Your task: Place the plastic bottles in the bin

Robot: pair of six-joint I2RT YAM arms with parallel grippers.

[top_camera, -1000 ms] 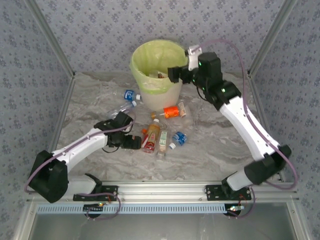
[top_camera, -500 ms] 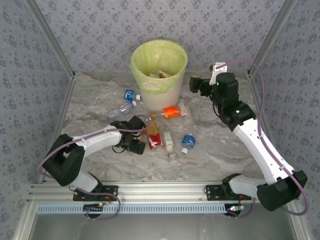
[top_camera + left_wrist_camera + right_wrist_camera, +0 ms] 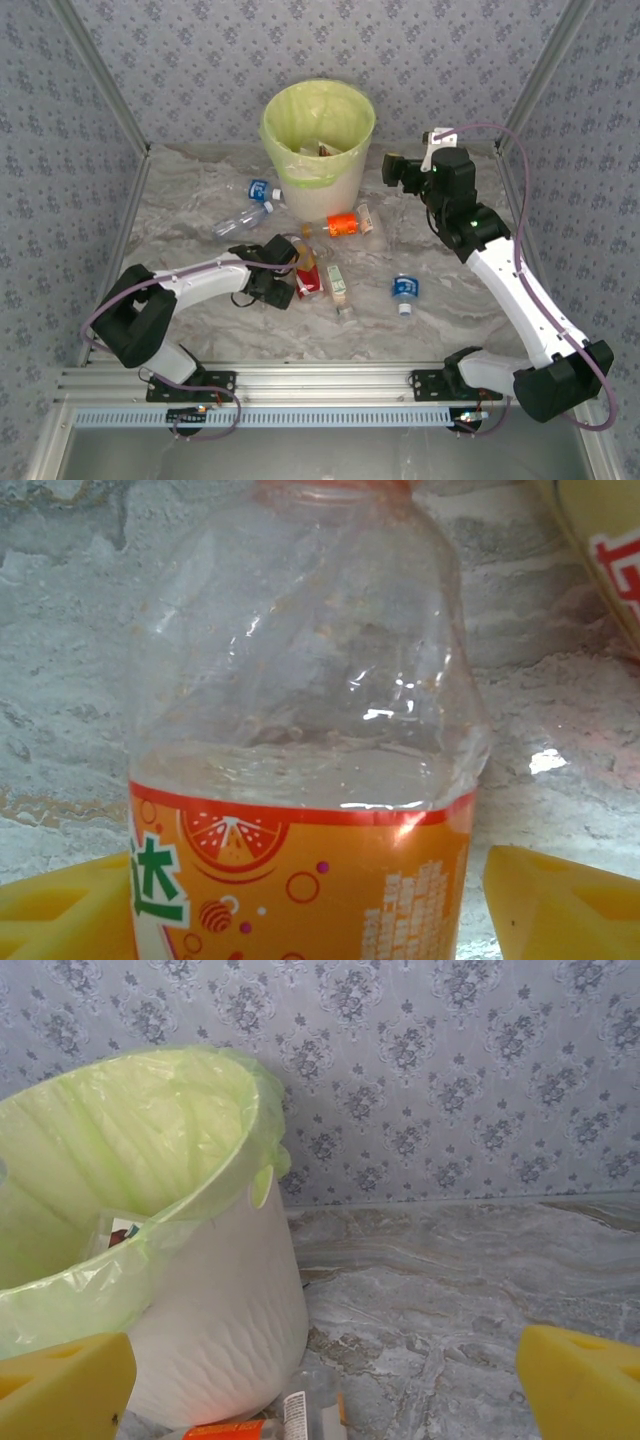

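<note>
The bin (image 3: 318, 130) stands at the back centre, with bottles showing inside its pale green liner. My left gripper (image 3: 288, 278) lies low on the table, open around an orange-labelled clear bottle (image 3: 306, 272). In the left wrist view that bottle (image 3: 300, 780) sits between the yellow fingers (image 3: 560, 900), with a slim gap on the right. My right gripper (image 3: 393, 170) hangs open and holds nothing, right of the bin (image 3: 200, 1290). More bottles lie loose: a red-orange one (image 3: 343, 223), a blue-labelled one (image 3: 260, 190), a clear one (image 3: 242, 218), a green-white one (image 3: 338, 285) and a blue one (image 3: 404, 290).
Patterned walls and metal posts close in the marble table (image 3: 470, 300) on three sides. A metal rail (image 3: 320, 385) runs along the near edge by the arm bases. At the bin's foot lie the red-orange bottle (image 3: 220, 1430) and a clear one (image 3: 322, 1415).
My right gripper has pulled back from over the bin to its right side. My left gripper has slid in around the orange-labelled bottle. The small blue bottle rolled rightward.
</note>
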